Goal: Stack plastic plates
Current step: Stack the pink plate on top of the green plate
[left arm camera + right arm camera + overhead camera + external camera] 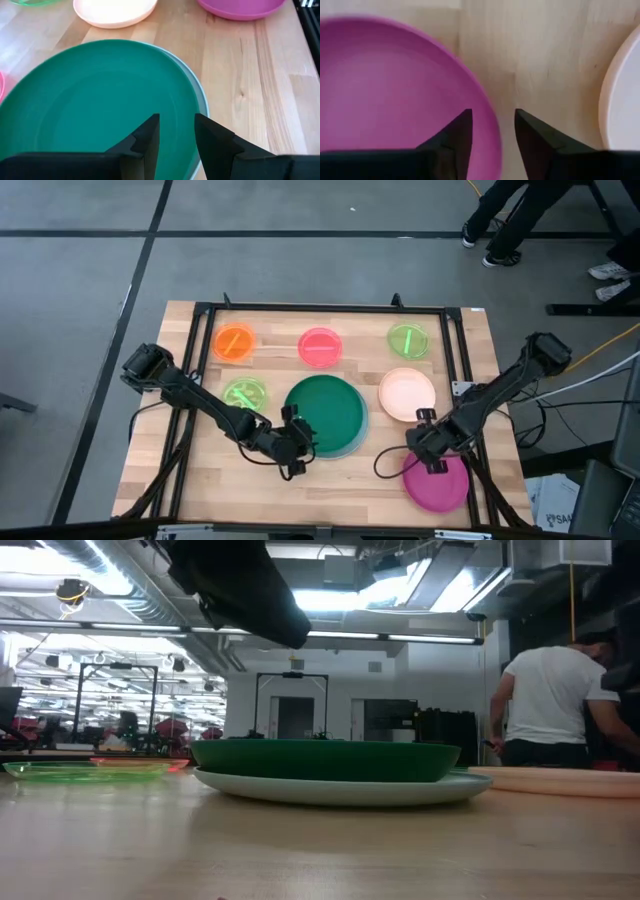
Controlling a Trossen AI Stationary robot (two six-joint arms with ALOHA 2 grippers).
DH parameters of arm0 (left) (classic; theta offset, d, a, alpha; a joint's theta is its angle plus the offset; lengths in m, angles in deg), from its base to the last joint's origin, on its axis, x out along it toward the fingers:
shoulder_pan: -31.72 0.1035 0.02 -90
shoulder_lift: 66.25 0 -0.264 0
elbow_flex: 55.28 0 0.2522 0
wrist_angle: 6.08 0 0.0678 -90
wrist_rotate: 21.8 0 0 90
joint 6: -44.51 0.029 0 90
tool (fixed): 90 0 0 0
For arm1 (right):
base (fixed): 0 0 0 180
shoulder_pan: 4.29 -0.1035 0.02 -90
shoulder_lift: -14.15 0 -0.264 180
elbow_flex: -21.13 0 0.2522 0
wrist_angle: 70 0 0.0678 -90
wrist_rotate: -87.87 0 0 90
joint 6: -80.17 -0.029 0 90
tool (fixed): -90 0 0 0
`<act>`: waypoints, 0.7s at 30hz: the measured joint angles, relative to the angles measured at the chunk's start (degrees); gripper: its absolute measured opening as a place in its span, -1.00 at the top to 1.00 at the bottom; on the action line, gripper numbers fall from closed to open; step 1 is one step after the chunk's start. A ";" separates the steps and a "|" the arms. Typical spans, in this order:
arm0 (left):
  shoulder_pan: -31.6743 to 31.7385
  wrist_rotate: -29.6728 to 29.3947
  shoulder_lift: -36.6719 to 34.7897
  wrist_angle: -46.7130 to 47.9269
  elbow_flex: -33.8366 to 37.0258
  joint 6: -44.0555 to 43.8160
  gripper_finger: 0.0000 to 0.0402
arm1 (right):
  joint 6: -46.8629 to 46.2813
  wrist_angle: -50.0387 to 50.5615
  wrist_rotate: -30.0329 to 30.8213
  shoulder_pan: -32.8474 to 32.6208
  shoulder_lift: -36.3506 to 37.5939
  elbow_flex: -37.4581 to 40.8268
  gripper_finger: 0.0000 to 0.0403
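Observation:
The dark green plate lies on the pale blue plate, whose rim shows at its near right; the low view shows the green plate resting inside the blue plate. My left gripper is open at the green plate's near left rim, its fingers over that rim in the left wrist view. The magenta plate lies flat near the table's near right corner. My right gripper is open at its far left rim; the rim runs between the fingers. The peach plate lies right of the stack.
Small plates lie apart on the wood: orange, pink and neon green along the far side, another neon green left of the stack. A black frame edges the table. A person stands beyond it.

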 joint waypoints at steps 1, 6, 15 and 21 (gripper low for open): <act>0.08 0.00 0.00 0.00 0.00 0.00 0.42 | 0.86 0.12 -0.17 0.02 -0.67 0.10 0.28; 0.13 0.00 0.02 0.00 0.00 0.00 0.42 | 2.73 -0.78 -2.23 0.02 -2.29 0.07 0.27; 0.15 0.00 0.02 0.05 0.00 0.00 0.42 | 4.28 -2.37 -0.56 0.04 -4.36 0.05 0.43; 0.15 0.51 0.02 0.21 0.00 0.04 0.42 | 5.96 -4.35 -1.05 0.48 -5.12 0.05 0.71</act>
